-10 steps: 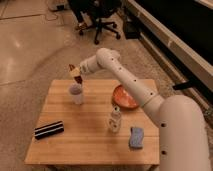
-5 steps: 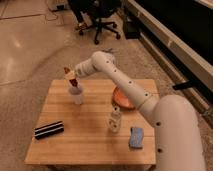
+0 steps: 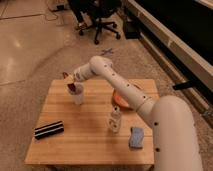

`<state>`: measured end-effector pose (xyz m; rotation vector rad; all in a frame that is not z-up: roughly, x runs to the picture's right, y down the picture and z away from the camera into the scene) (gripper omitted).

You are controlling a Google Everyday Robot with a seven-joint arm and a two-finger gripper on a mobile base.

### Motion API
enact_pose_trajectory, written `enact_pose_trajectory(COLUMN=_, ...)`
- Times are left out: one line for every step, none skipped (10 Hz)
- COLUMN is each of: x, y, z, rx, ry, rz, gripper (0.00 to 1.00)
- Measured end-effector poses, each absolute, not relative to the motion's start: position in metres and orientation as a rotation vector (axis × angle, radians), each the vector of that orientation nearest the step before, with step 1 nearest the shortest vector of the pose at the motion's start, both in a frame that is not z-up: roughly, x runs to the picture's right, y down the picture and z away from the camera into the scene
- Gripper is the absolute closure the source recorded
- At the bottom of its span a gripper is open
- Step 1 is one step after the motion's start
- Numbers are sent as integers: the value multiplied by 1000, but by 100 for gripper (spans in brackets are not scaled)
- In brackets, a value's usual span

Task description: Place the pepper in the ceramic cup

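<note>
Upper left of the frame, the gripper (image 3: 71, 83) hangs just above the ceramic cup (image 3: 77, 95), fingers letting go of the pepper (image 3: 73, 88). Released off-centre, it may catch the rim and tumble onto the bench (image 3: 90, 142).

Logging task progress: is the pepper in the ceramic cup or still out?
Partly in: the pepper dips past the ceramic cup rim, its top at the gripper just above.

Hand (image 3: 71, 83): at the table's (image 3: 90, 140) far-left corner, over ceramic cup (image 3: 77, 95); finger spacing too blurred to read. Pepper (image 3: 73, 88): dark red, partly hidden at cup rim. Orange-red bowl (image 3: 120, 100): mostly behind arm. Robot body: cropped at right edge.
</note>
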<state>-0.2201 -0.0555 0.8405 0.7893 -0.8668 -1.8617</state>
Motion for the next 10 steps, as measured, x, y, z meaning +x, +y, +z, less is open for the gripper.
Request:
enact_pose_trajectory(x=-219, y=-51, z=844, rx=782, ry=-871, rz=-1856, gripper=20)
enact_pose_trajectory(x=-217, y=-50, z=846, rx=778, ry=-870, rz=-1854, gripper=20)
enact_pose_trajectory(x=-215, y=-50, z=849, rx=774, ry=-866, rz=-1854, gripper=20)
enact_pose_trajectory(x=-211, y=-52, z=851, rx=770, ry=-856, rz=-1854, gripper=20)
enact_pose_trajectory(x=-209, y=-54, z=853, rx=769, ry=-849, rz=-1857, gripper=20)
enact_pose_trajectory(x=-206, y=-57, z=854, rx=769, ry=-839, rz=-1862, gripper=20)
enact_pose_trajectory(x=-201, y=-63, z=854, rx=771, ry=-824, rz=-1868, gripper=20)
enact_pose_trajectory(x=-189, y=-73, z=854, rx=770, ry=-804, rz=-1878, gripper=20)
enact_pose_trajectory(x=-180, y=-77, z=854, rx=765, ry=-797, rz=-1882, gripper=20)
enact_pose_trajectory(x=-181, y=-77, z=854, rx=765, ry=-798, rz=-1884, gripper=20)
